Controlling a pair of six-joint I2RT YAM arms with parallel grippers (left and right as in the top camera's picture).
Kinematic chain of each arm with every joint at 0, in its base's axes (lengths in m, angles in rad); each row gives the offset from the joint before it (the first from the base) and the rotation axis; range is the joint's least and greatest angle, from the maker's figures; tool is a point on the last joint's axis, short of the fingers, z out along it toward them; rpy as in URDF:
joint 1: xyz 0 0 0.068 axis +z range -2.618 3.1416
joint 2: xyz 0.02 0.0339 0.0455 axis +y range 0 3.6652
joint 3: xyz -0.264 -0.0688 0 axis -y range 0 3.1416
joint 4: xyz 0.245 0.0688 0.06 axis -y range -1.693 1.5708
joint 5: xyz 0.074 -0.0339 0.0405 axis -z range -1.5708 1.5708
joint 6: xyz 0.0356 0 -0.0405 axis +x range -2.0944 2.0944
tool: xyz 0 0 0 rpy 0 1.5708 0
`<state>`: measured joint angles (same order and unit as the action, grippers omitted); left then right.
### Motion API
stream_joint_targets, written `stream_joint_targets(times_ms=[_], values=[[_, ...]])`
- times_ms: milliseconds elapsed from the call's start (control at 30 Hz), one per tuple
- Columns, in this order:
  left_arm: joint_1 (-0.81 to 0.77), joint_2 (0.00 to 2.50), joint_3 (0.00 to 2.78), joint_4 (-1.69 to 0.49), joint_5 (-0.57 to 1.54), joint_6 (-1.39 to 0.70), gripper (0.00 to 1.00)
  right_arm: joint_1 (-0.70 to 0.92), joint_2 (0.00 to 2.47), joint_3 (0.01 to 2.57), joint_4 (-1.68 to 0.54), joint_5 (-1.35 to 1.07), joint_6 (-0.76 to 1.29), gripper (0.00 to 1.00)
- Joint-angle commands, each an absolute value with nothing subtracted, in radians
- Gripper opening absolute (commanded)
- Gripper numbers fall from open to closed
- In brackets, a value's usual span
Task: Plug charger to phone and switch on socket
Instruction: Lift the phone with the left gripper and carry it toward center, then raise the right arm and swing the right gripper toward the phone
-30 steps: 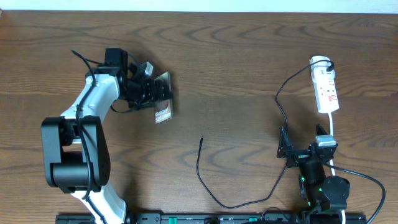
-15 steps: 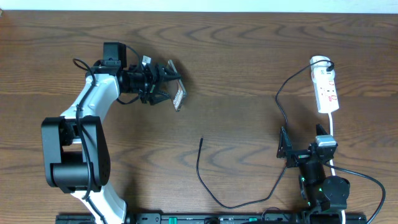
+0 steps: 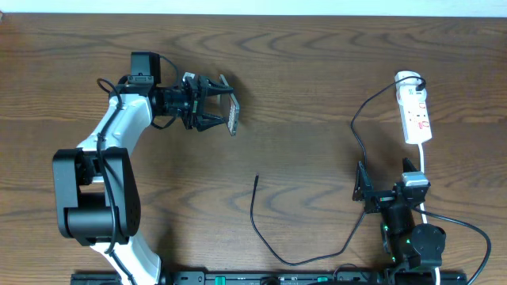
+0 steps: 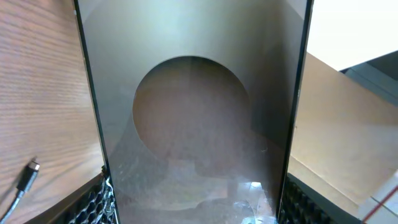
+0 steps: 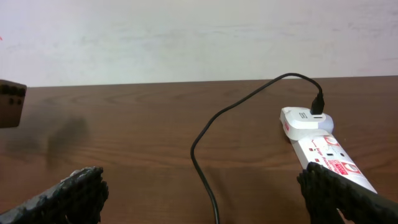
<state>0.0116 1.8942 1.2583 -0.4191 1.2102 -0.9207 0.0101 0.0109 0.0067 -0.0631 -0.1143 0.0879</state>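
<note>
My left gripper (image 3: 212, 107) is shut on the phone (image 3: 230, 117) and holds it off the table at the upper left, turned nearly on edge. In the left wrist view the phone (image 4: 193, 124) fills the frame, its dark screen with a round shape clamped between my fingers (image 4: 93, 199). The charger (image 3: 261, 233), a thin black cable, loops across the table's front. Its free plug tip (image 3: 256, 178) lies mid-table, and the tip (image 4: 28, 176) also shows beside the phone. The white socket (image 3: 416, 115) lies at the far right. My right gripper (image 3: 371, 194) is open below it, straddling the cable (image 5: 208, 186).
A white adapter (image 5: 305, 118) sits plugged into the socket's far end (image 5: 333, 158), with the black cable rising from it. The socket's white cord (image 3: 424, 170) runs down past my right arm. The left arm's base (image 3: 174, 279) stands at the front left.
My left gripper has carried the phone up and to the right and rolled it from lying flatter to nearly on edge. The right arm and the cable have not moved.
</note>
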Motion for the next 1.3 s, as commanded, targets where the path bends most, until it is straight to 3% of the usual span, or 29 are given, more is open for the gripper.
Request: stream_joint_targets(times_ms=[0, 500, 1267], values=[[0.018, 1.879, 1.288, -0.416, 1.317, -0.949, 0.07, 0.001, 0.006, 0.006, -0.067, -0.107, 0.097, 0.99], [0.03, 1.879, 1.288, -0.375, 1.298, -1.087, 0.07, 0.001, 0.006, 0.006, -0.067, -0.107, 0.097, 0.99], [0.03, 1.879, 1.288, -0.374, 1.317, -1.084, 0.07, 0.001, 0.006, 0.006, -0.067, -0.107, 0.097, 0.99]])
